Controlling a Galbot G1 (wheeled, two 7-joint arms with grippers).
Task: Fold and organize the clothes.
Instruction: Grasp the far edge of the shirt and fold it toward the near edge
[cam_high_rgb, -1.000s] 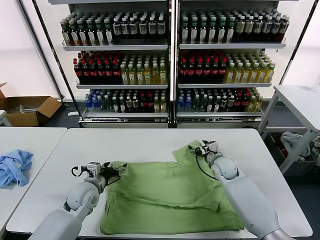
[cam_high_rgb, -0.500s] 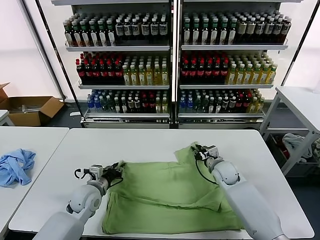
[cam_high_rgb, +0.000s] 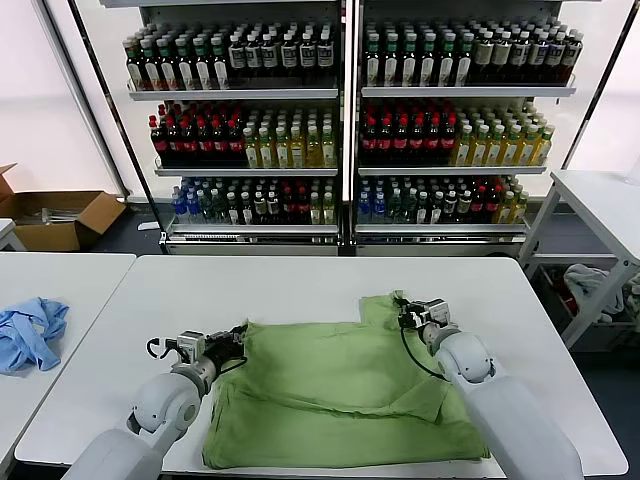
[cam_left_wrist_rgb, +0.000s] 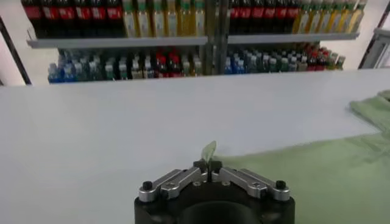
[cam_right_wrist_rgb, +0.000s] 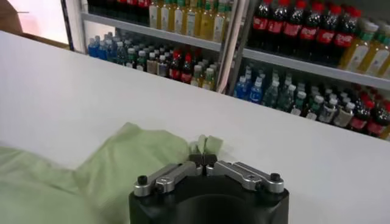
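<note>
I see green shirt (cam_high_rgb: 340, 390) spread on white desk (cam_high_rgb: 300, 285). My left tool (cam_high_rgb: 237, 340) pinches shirt's left edge; my right tool (cam_high_rgb: 404, 312) pinches bunched far right corner.

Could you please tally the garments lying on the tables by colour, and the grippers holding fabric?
Green shirt: 1
Light blue garment: 1
Garments total: 2
Grippers pinching the shirt: 2, left gripper and right gripper

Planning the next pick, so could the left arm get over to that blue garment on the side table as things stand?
Probably not right now. The left gripper is shut on the green shirt, and the blue garment lies on a separate table across a gap.
</note>
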